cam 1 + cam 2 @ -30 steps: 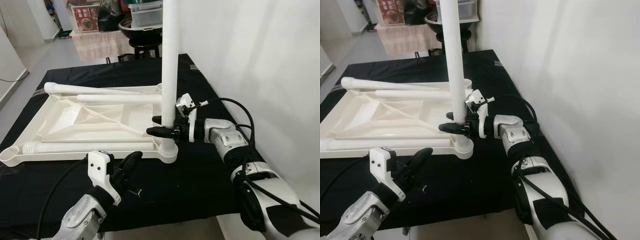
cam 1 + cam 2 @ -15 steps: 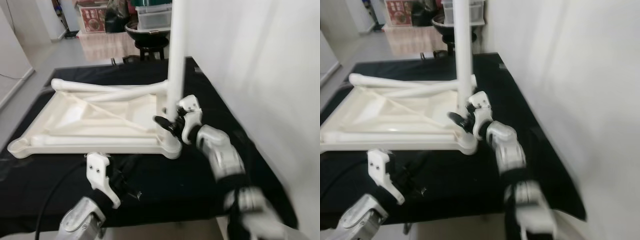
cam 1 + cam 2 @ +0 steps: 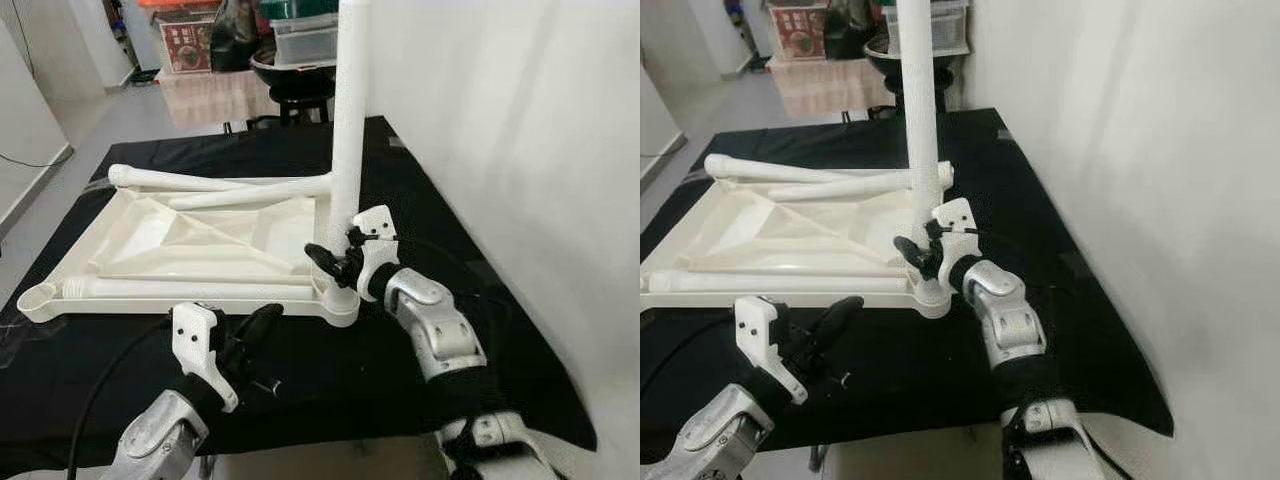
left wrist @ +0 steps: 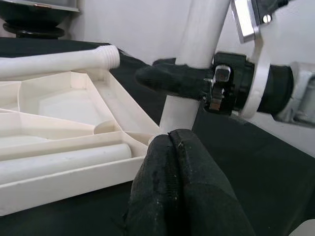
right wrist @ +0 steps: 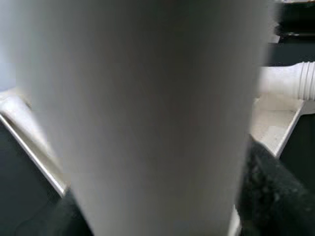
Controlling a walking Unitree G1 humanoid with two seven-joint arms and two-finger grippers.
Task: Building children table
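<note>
Right gripper [image 3: 335, 262] clamped round upright leg [image 3: 349, 120] — screwing it into tabletop [image 3: 150, 235] corner socket; left gripper [image 3: 262, 325] closed, empty, waiting.

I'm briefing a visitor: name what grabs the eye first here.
A tall white table leg stands upright in the near right corner socket of the upturned white tabletop, with the right tool clamped around its base. The left tool hovers shut in front of the tabletop, above the black cloth.
</note>
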